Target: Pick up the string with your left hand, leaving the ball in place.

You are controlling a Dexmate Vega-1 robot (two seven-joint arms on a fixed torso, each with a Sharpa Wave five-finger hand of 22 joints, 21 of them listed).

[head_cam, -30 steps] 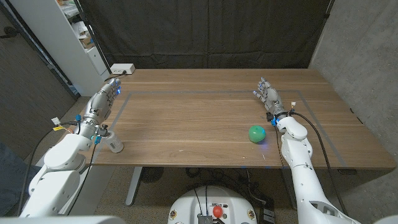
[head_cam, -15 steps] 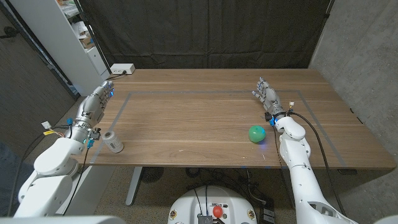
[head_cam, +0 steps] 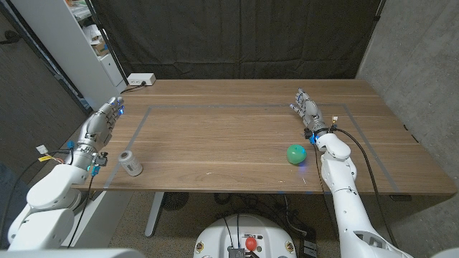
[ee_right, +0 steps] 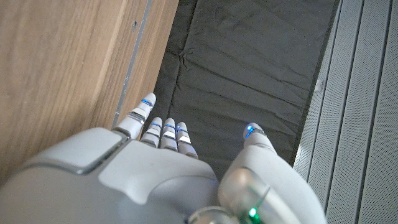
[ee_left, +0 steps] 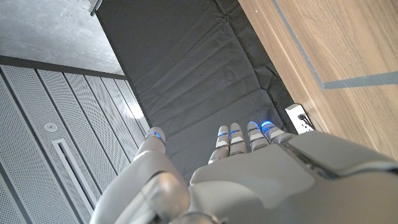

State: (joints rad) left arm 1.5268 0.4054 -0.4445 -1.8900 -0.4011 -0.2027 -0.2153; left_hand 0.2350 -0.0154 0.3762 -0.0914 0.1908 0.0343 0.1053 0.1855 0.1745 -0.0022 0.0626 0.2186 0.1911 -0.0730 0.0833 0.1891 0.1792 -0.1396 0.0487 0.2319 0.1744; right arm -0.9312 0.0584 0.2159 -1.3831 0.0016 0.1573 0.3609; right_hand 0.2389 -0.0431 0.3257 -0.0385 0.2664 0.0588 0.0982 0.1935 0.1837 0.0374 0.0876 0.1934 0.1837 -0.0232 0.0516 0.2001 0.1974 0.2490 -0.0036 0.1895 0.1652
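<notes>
Left hand point(head_cam: 99, 125) was at the table's point(head_cam: 229, 136) left edge, partly off it, fingers point(head_cam: 113, 107) extended and apart, holding nothing. In the left wrist view the left hand point(ee_left: 249, 174) had straight fingers with blue-lit tips, pointing toward the dark curtain point(ee_left: 186, 74) and the white power strip point(ee_left: 298, 118) at the table's far corner.

String spool point(head_cam: 130, 163), a small whitish cylinder standing upright on the wood, was near the table's front left edge, just beside the left forearm, apart from the hand. Not touched.

Green ball point(head_cam: 296, 153) sat on the table right of centre, near the front, close to the right wrist but not touching it that I could tell.

Right hand point(head_cam: 308, 111) was beyond the ball, over the table's right part, fingers extended, empty. Right wrist view showed the right hand point(ee_right: 161, 168) with fingers spread a little, thumb apart, nothing in it
</notes>
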